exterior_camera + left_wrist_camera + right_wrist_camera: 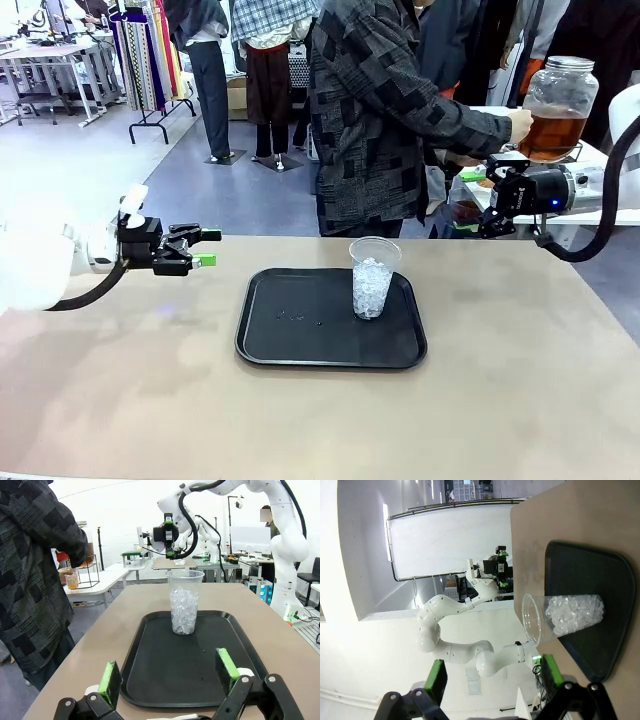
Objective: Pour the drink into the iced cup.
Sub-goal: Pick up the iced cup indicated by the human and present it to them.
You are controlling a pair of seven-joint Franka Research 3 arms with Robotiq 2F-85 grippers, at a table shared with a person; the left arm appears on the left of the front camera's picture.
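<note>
- Right now the iced cup [373, 277] stands upright on the black tray [290, 340], toward its far right corner, with ice filling the lower part.
- Beyond the table [520, 400], the drink [548, 133] fills the lower part of a lidded glass dispenser jar [557, 85] on a side stand at the far right.
- The person's hand [520, 125] rests against the jar's side.
- The left gripper [207, 248] hovers left of the tray, jaws spread wide and empty.
- The right gripper [494, 676] hangs near the jar, jaws also apart, holding nothing.
</note>
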